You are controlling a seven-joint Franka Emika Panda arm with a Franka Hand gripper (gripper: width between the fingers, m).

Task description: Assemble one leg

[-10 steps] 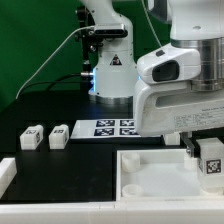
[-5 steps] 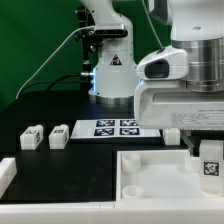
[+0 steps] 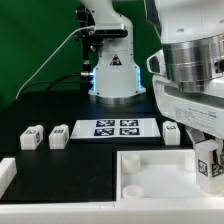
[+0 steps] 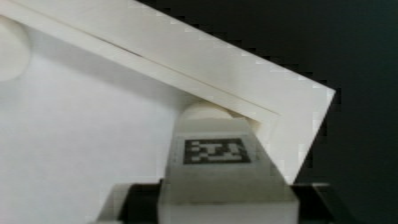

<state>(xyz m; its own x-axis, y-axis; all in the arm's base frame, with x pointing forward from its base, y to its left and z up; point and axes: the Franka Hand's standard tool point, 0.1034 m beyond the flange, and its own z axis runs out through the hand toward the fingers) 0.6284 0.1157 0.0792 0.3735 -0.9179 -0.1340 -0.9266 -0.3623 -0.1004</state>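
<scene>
My gripper is at the exterior view's right, shut on a small white leg with a black-and-white marker. It holds the leg upright over the near right corner of the large white tray. In the wrist view the leg sits between the dark fingers, with its far end at the tray's corner. Whether the leg touches the tray I cannot tell. Two look-alike legs lie on the table at the left, and a third lies just behind the tray.
The marker board lies flat on the black table behind the tray. The robot's base stands at the back centre. A white block sits at the front left edge.
The wrist has turned and the hand has barely shifted, uncovering more of the third leg behind the tray.
</scene>
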